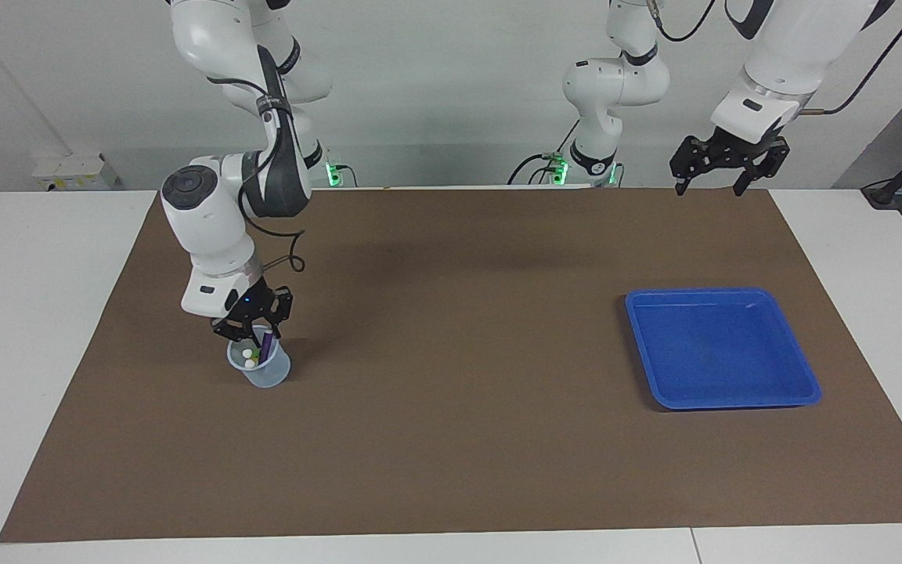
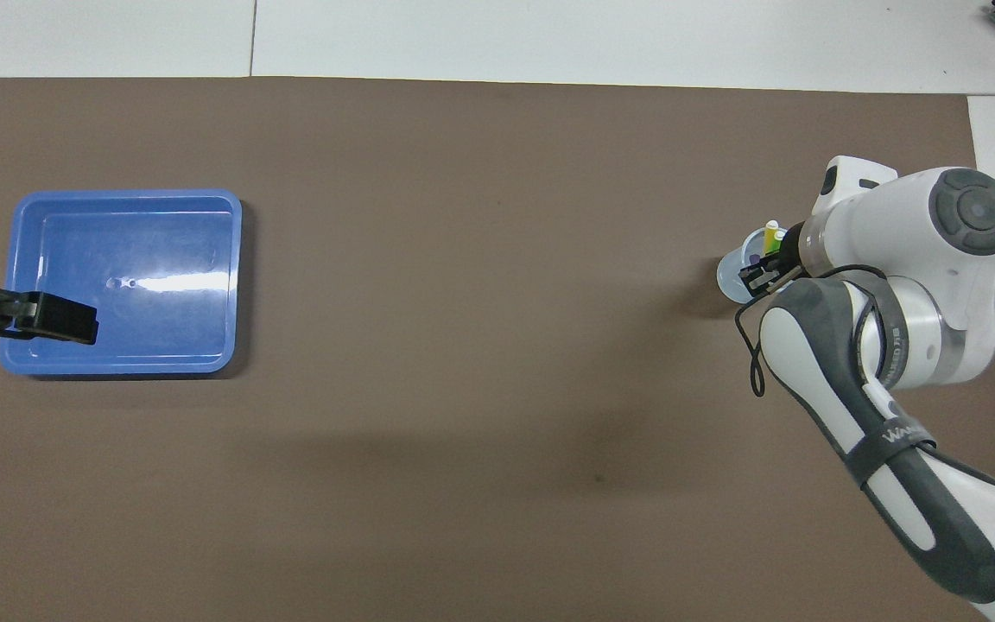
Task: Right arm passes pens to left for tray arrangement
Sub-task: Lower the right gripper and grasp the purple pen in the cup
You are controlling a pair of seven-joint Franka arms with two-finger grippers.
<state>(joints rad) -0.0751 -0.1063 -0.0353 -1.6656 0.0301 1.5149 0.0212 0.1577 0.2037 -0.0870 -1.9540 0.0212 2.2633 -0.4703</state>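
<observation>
The pens stand in a small translucent cup [image 1: 265, 371] toward the right arm's end of the mat. In the facing view I make out a purple pen [image 1: 267, 345] and two whitish pen ends [image 1: 248, 357]. The overhead view shows a yellow and green pen top [image 2: 772, 235] beside the wrist. My right gripper [image 1: 254, 335] hangs right at the cup's mouth, over the pens. Whether it grips one I cannot tell. The blue tray [image 1: 721, 348] lies with nothing in it toward the left arm's end. My left gripper [image 1: 708, 190] waits open, high above the tray.
A brown mat [image 1: 451, 439] covers most of the white table. In the overhead view the left gripper's black finger [image 2: 48, 317] overlaps the tray's [image 2: 126, 345] nearer rim. The right arm's forearm [image 2: 860, 406] covers the mat beside the cup [image 2: 732, 275].
</observation>
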